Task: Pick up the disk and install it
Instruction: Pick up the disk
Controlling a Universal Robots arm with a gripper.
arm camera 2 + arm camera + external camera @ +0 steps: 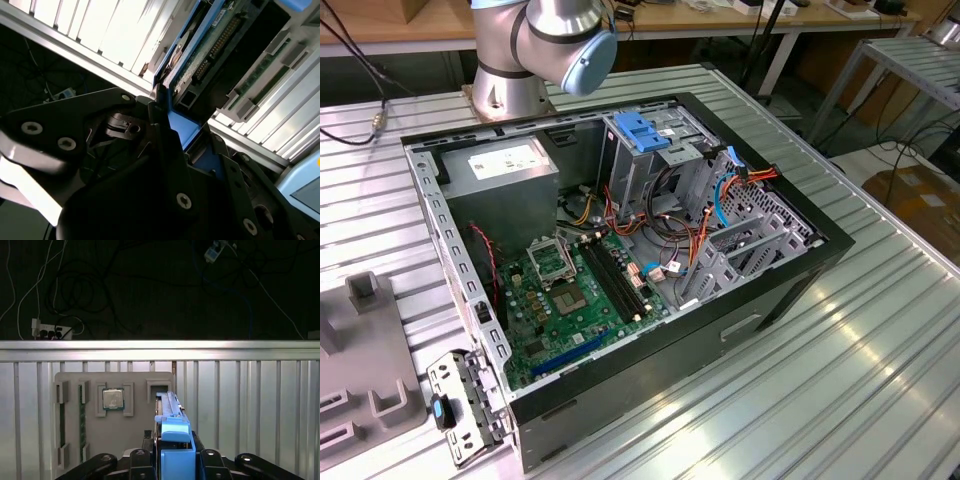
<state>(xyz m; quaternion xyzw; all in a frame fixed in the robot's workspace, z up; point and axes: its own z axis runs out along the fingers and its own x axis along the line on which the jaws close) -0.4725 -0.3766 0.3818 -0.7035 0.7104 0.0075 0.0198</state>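
— Where is the disk (169, 412) to be found?

— It is seen in both wrist views, held in the gripper (172, 456). The near end of its blue carrier is taken between the two black fingers (162, 135), one laid against each flat side.

— So the fingers are clenched?

— They are closed on the carrier's end. In the second wrist view the blue tab is pinched tight and no gap is seen.

— How is its long axis laid against the fingers?

— It is carried straight out from them, in line with the gripper's own reach. The disk is held on edge: its thin side is turned to the first wrist view, and its circuit-board face (215, 47) is shown in the second wrist view.

— What is seen beyond it?

— A grey tray (115, 385) on the slatted table (250, 405), with a processor chip (113, 399) lodged in one recess. Whether the disk's far end is seated in the tray or hangs clear cannot be told.

— And the place meant for it?

— In the exterior view an open computer case (650, 385) is laid on the table, and a tall grey cage (630, 180) topped by a light-blue latch plate (642, 130) stands inside it. The tray is set at the exterior view's left, near the case. The grasp is judged made, the installing not yet done
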